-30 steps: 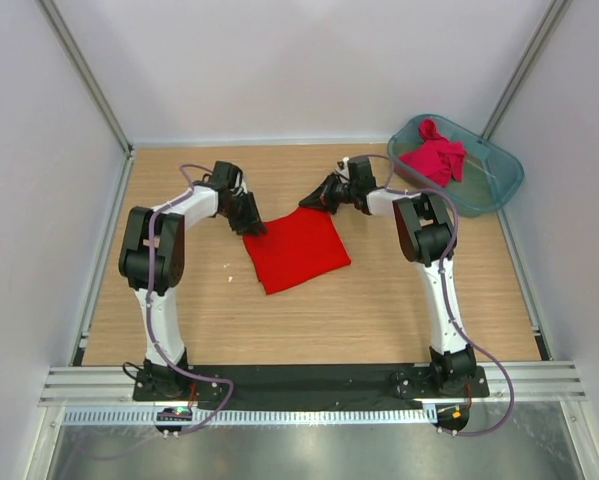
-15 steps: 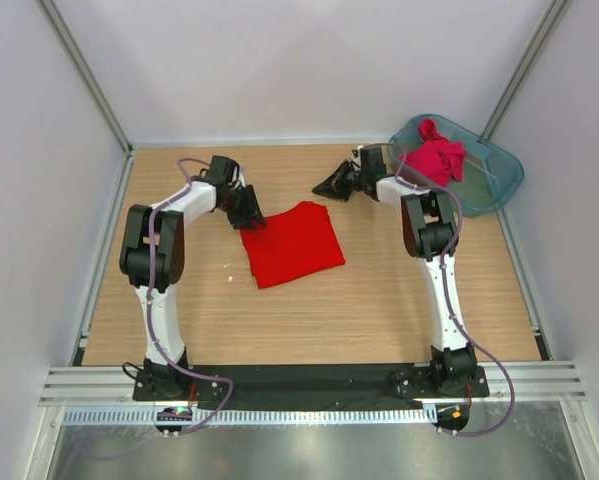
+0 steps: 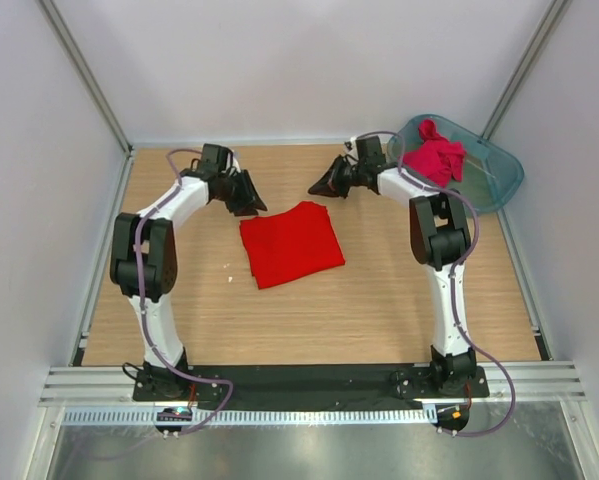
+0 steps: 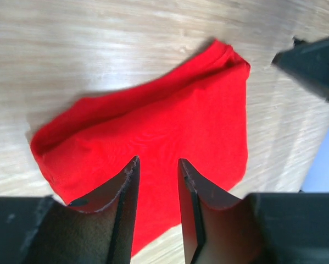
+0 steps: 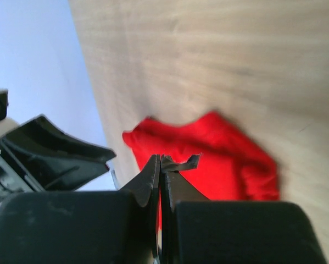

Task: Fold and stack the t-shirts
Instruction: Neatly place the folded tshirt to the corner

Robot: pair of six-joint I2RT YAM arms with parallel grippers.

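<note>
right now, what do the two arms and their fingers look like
The two arms match. The left arm and right arm have white links between bulky black joint housings and sit on black bases. A greyish-purple cable loops along each. The left fingers and right fingers are black and flat, tapering to thin tips.

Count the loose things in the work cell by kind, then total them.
Shirts: 2, a folded red shirt and a crumpled crimson shirt
Tubs: 1, the teal tub holding the crimson shirt
Total: 3
</note>
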